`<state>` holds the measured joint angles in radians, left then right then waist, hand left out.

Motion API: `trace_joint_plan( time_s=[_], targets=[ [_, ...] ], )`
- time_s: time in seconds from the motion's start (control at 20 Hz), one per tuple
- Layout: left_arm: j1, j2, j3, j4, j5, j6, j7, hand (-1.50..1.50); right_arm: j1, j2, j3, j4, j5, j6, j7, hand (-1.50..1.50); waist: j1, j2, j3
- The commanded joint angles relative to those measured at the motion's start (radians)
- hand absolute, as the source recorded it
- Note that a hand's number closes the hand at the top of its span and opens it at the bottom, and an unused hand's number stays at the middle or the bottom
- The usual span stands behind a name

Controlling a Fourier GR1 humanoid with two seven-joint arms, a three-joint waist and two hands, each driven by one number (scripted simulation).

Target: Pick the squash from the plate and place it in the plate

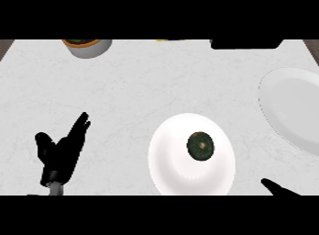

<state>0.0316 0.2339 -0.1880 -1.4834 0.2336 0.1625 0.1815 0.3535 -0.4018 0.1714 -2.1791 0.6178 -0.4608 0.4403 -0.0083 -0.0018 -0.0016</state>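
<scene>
- Hands: the right hand enters at the lower right of the head view. Only a small dark part shows, so whether it is spread or closed cannot be told. The part that shows touches neither plate.
- Left hand: resting at the lower left, fingers straight and pointing up, holding nothing.
- Squash: dark green and round, lying on the near plate, right of that plate's middle. No hand touches it.
- Far plate: further right, cut by the view's edge, bearing nothing that shows. Judged to be the destination.
- Progress: judged to be at the start. The pick is not yet made, so grasp, lift, carry to the right and set-down all remain.
- Surroundings: a pot at the counter's top left and a dark object at the top right, both well apart from the plates.
</scene>
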Motion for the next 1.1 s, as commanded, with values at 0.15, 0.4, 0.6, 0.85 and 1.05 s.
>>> trace_joint_plan(
  time_s=[0.15,0.4,0.6,0.85,1.05],
  targets=[
    [0.0,-0.012,-0.022,-0.003,-0.015,0.004,0.04,0.0,-0.09,-0.026,0.149,-0.143,0.227,0.302,0.435,-1.5,0.028,0.005,-0.004],
    [0.0,-0.018,-0.012,0.03,-0.016,-0.018,0.014,0.0,-0.286,0.127,0.335,-0.026,0.39,0.419,0.647,-1.5,0.027,0.004,-0.001],
    [-0.055,-0.046,0.002,0.043,-0.026,0.011,0.052,0.0,-0.477,0.223,0.298,0.106,0.406,0.527,0.724,-1.5,0.02,0.004,0.0],
    [0.033,-0.004,0.048,0.037,0.023,-0.075,-0.008,0.0,-0.404,0.3,0.327,0.216,0.449,0.481,0.688,-1.5,0.016,0.002,0.001],
    [0.001,-0.047,0.019,0.056,-0.03,-0.043,0.007,0.0,-0.443,0.397,0.335,0.295,0.458,0.481,0.68,-1.5,0.012,0.002,0.001]
  ],
)
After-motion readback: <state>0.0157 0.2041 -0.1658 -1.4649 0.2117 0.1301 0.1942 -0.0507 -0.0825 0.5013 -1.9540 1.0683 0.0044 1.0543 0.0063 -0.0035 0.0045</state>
